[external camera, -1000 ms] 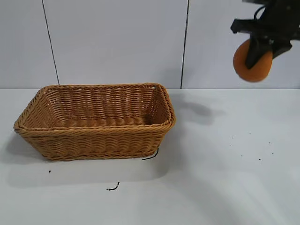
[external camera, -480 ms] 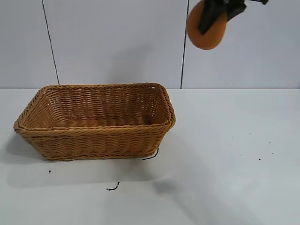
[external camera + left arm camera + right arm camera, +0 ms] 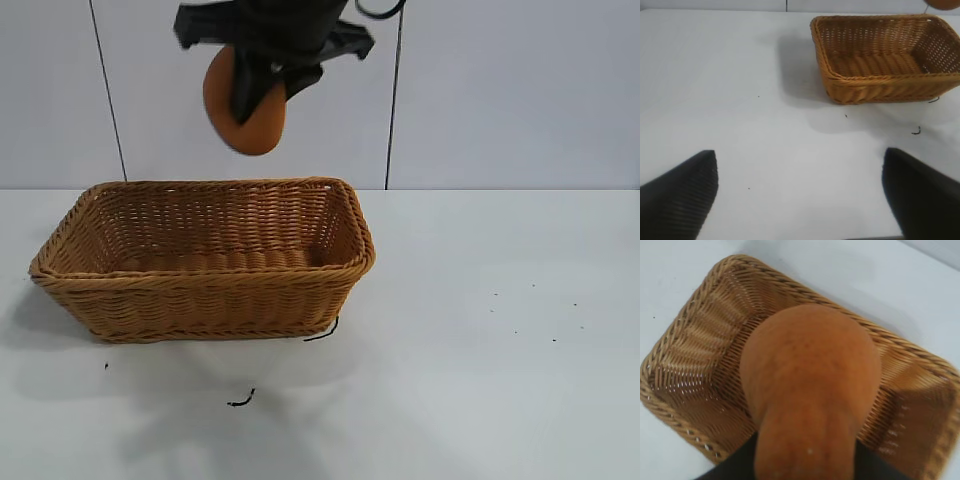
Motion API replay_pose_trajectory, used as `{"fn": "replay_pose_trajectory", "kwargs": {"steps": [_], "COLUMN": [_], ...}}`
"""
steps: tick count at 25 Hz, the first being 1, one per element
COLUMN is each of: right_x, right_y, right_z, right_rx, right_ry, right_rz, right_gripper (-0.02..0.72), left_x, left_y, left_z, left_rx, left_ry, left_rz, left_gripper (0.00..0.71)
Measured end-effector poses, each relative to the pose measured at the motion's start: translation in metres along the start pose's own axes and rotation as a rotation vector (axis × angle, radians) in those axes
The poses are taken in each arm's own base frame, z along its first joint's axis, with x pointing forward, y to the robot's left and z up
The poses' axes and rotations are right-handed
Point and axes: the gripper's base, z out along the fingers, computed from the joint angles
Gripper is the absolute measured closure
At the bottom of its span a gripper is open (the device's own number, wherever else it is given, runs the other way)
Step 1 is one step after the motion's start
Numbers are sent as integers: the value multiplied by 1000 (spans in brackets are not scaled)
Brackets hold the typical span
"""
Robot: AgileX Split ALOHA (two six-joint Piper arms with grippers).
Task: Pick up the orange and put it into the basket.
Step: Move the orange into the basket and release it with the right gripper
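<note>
**Exterior view: orange held high above the basket**

Exterior view first, from the front of the table: a couple of small dark scraps lie on the white surface, just ahead of the basket. The basket sits left of centre, long side toward me, nothing visible inside it.

Above and slightly behind that, the right gripper hangs in the air with its fingers clamped on the orange. The orange is well clear of the rim, over the middle to right part of the basket. The right wrist view agrees: the orange fills the picture with the basket floor spread out beneath it on all sides.

So the thing that matters is plain: the basket lies straight down from the fruit. I'd judge a lowering and a release is all that's left; dropped from this height it might bounce.

The left gripper stays off to the side above bare table, fingers spread apart, with the basket well ahead of it.
</note>
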Motion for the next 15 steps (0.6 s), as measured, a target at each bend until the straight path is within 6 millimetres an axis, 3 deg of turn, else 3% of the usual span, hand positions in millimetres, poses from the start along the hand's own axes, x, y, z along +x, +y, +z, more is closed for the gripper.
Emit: {"fn": "replay_pose_trajectory", "kwargs": {"steps": [3, 8, 9, 11, 15], "right_x": [5, 3, 1, -4, -27], "right_y": [-2, 1, 1, 3, 3], "right_z": [13, 10, 8, 0, -31], "right_rx": [2, -18, -20, -24, -24], "right_ry": [28, 22, 27, 38, 15], "right_rz": [5, 23, 22, 17, 3], "right_gripper": [481, 116, 78, 36, 18], "left_x": [0, 0, 0, 0, 0], "left_y": [0, 0, 0, 0, 0], "left_z": [0, 0, 0, 0, 0], "left_rx": [0, 0, 0, 0, 0], "left_ry": [0, 0, 0, 0, 0], "left_rz": [0, 0, 0, 0, 0], "left_gripper": [71, 71, 71, 71, 71]}}
